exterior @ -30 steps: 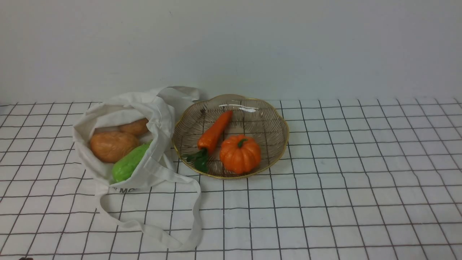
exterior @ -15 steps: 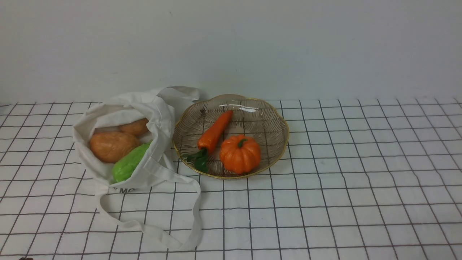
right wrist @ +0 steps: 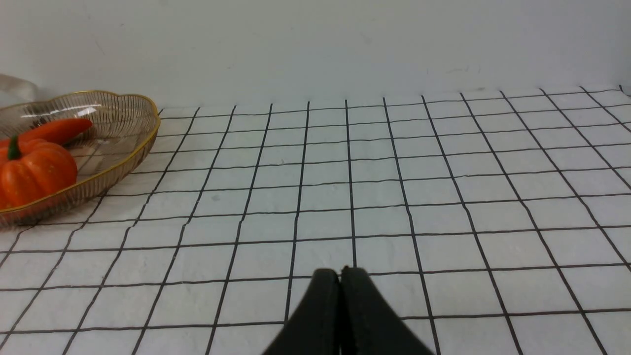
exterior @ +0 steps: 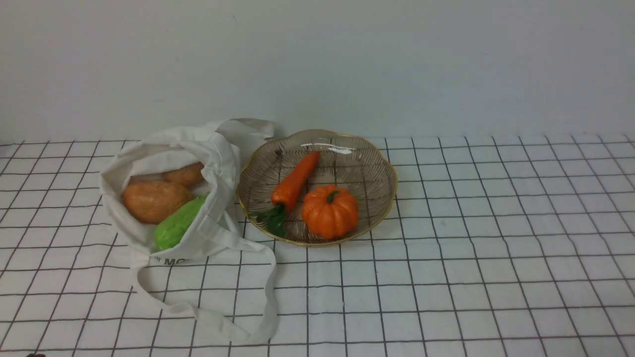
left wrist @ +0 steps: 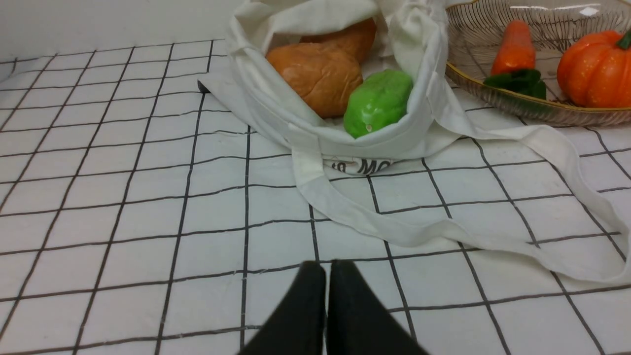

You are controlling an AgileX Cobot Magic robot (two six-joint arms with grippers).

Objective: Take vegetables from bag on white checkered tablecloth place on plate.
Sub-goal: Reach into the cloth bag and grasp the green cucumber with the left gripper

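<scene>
Off-white cloth tote (exterior: 225, 168) slumps around a glossy, wrinkled green gourd (exterior: 179, 223). Left gripper (left wrist: 328, 276) and right gripper (right wrist: 343, 281) are pinched closed, empty.

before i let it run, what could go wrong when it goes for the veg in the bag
The green gourd sits half under the cloth bag's edge, so the jaws might pinch fabric and drag the bag along.

The looped strap lies on the near side of the bag and could snag a low-moving arm.

The pumpkin and carrot already take up plate space, so a new piece might land on them.
</scene>
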